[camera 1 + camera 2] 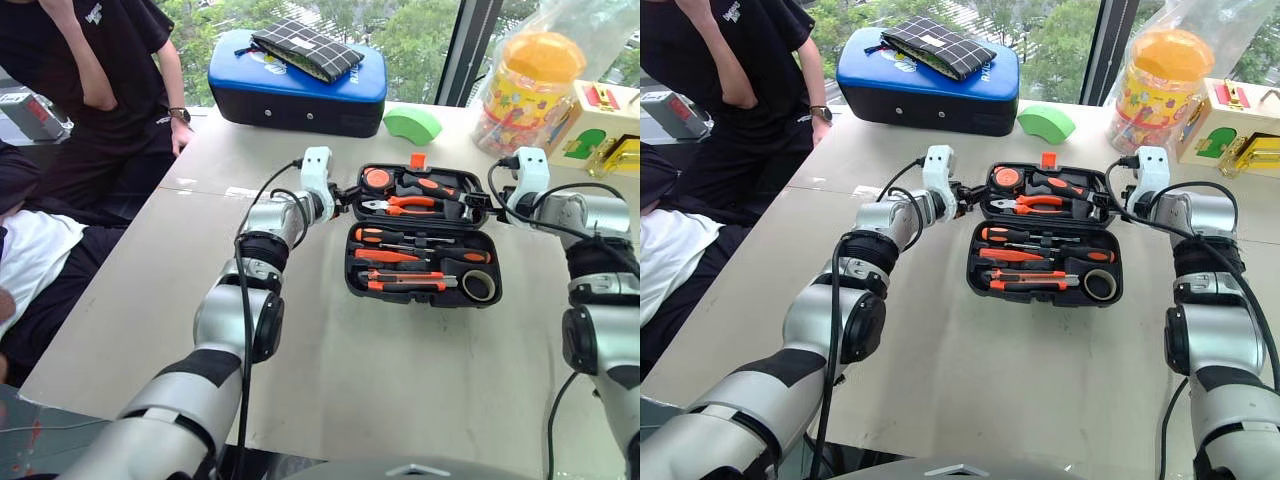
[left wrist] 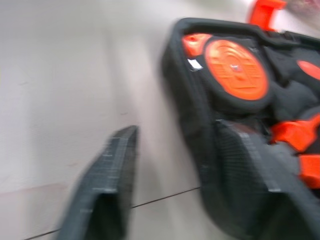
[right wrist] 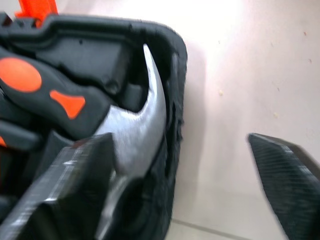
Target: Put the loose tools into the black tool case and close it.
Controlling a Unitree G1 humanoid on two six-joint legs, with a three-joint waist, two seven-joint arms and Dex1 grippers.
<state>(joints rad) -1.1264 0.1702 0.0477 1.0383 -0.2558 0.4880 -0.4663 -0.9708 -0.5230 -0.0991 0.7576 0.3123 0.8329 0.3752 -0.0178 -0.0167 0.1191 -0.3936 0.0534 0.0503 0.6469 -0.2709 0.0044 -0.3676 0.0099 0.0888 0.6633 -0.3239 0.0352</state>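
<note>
Both grippers flank the far half of the open black tool case in mid-table, the tools apparently all slotted; closing remains. Left gripper and right gripper gape, straddling its side walls, clasping nothing. Next: pinch, fold shut. Blur hides any contact.

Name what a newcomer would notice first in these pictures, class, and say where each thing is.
The open black tool case lies mid-table, its slots packed with orange-handled tools. The left gripper and right gripper flank its far half, each with one finger over the rim and one outside it. Behind sit a blue-topped case and a yellow-lidded jar; a person stands at the table's far left.
</note>
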